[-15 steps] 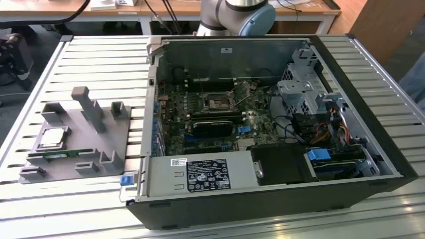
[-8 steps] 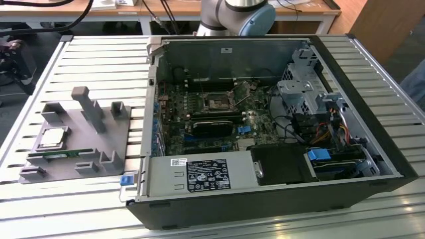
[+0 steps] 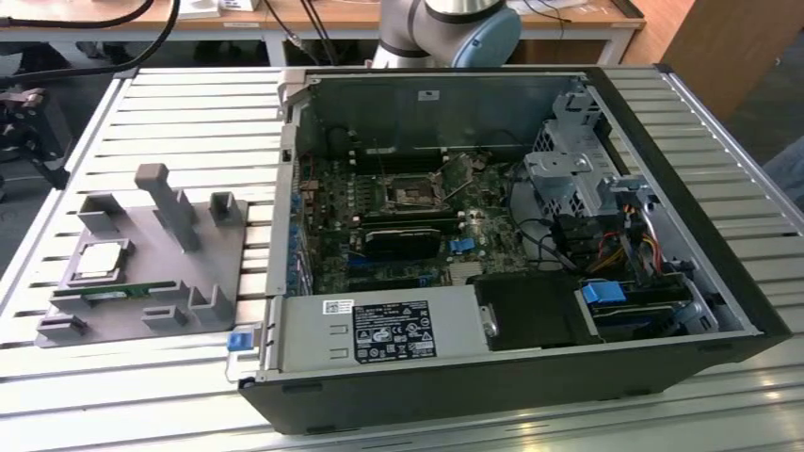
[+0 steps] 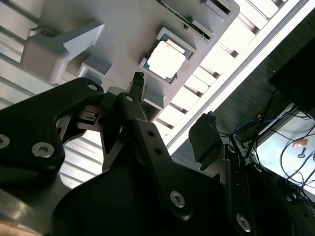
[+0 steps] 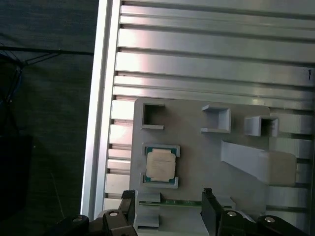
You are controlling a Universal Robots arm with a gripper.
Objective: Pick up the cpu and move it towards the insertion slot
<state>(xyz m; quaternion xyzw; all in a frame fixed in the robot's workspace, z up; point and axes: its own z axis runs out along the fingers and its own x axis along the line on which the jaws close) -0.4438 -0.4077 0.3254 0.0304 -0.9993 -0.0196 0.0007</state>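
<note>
- The gripper [image 5: 167,194] hangs high up, off to the side of a gray holder [image 5: 197,162]. Its two black fingers [image 4: 139,81] are spread wide, and it holds nothing.
- The cpu [image 5: 160,164] lies flat in its square nest in the holder. It is well apart from the gripper.
- A thin green memory stick [image 5: 170,202] lies in the holder just beside the cpu.
- The holder sits on the ribbed metal desk [image 3: 188,104], at the exterior view's left of an open computer case [image 3: 503,395].
- The insertion slot [image 3: 411,193] is a shiny square on the green board [image 3: 329,235] inside the case. It is well apart from the cpu.
- The robot arm [image 3: 453,24] stands behind the case.
</note>
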